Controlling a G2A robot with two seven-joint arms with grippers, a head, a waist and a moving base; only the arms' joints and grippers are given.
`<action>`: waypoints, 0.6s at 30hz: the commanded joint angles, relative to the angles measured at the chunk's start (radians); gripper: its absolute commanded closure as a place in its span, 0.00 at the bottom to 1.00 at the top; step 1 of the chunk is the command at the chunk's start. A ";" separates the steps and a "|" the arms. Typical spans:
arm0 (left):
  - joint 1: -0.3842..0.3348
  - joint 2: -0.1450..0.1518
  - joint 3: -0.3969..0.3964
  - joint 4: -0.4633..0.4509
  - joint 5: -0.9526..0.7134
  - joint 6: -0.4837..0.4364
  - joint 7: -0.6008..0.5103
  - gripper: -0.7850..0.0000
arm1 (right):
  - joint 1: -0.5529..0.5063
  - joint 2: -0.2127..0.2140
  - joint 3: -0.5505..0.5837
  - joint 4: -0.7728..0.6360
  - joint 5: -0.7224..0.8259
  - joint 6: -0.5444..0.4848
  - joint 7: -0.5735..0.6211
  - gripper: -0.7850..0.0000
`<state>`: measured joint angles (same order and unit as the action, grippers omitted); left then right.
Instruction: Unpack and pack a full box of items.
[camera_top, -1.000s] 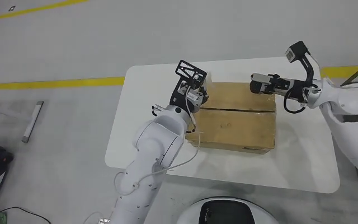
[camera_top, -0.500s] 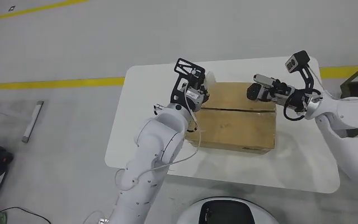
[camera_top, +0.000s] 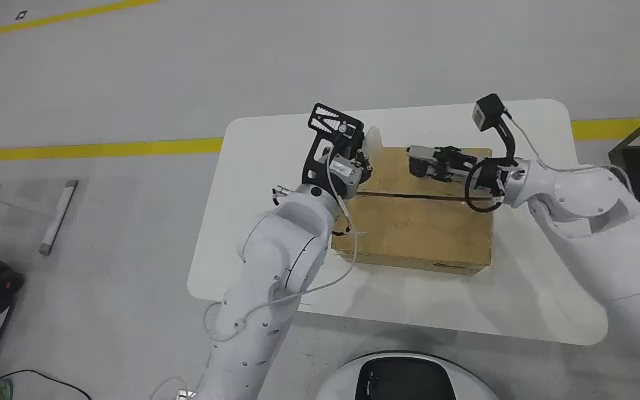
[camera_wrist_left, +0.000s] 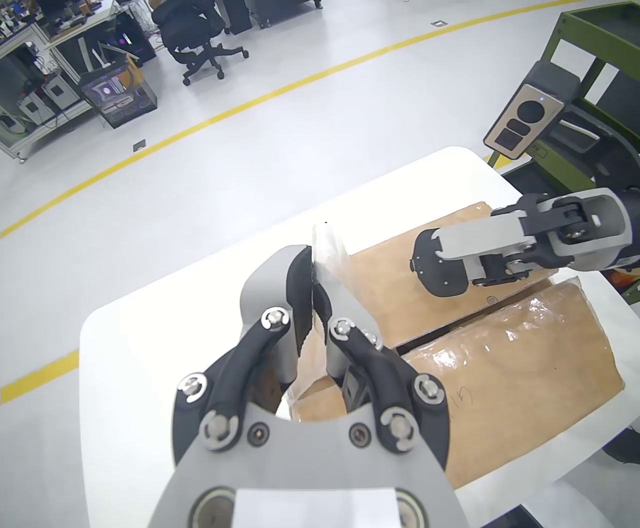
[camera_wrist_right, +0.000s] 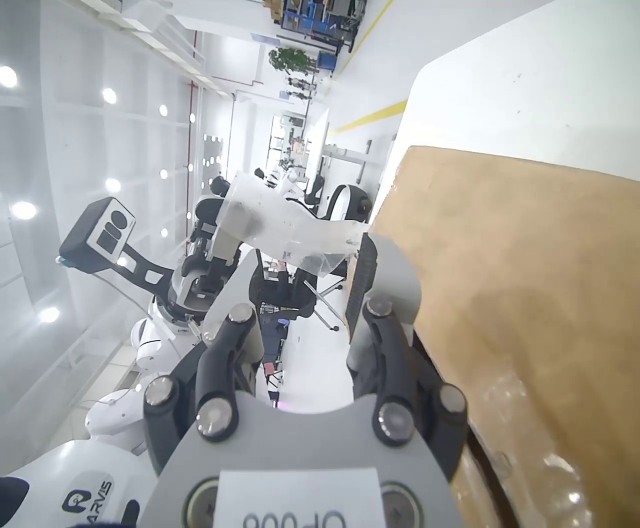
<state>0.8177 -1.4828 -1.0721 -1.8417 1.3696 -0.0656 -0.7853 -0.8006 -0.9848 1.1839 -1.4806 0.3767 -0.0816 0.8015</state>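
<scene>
Fig. My left jaws (camera_wrist_left: 314, 295) pinch the clear tape (camera_wrist_left: 327, 245) lifted off the box (camera_top: 420, 225) at mid-tabletop (camera_top: 540, 290). My right jaws (camera_top: 415, 160) are spread above its far flap. Risk: the tape may tear or drag the box.

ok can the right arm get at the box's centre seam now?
Probably yes: the right pincer hangs open over the cardboard box, beside the seam, and the left pincer holds the clear tape off at the box's end.
</scene>
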 joint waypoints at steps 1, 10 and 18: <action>0.000 0.000 -0.001 0.000 0.000 -0.002 0.000 0.94 | 0.019 -0.007 -0.022 0.019 -0.005 -0.005 -0.004 0.48; 0.008 0.000 -0.009 -0.004 0.004 -0.005 0.001 0.90 | 0.084 -0.034 -0.103 0.091 -0.041 -0.028 -0.002 0.47; 0.015 -0.001 -0.012 -0.007 0.006 -0.006 0.001 0.88 | 0.132 -0.054 -0.146 0.135 -0.064 -0.031 -0.010 0.52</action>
<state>0.8325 -1.4835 -1.0837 -1.8489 1.3755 -0.0704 -0.7845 -0.6747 -1.0365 1.0430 -1.3502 0.3155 -0.1118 0.7923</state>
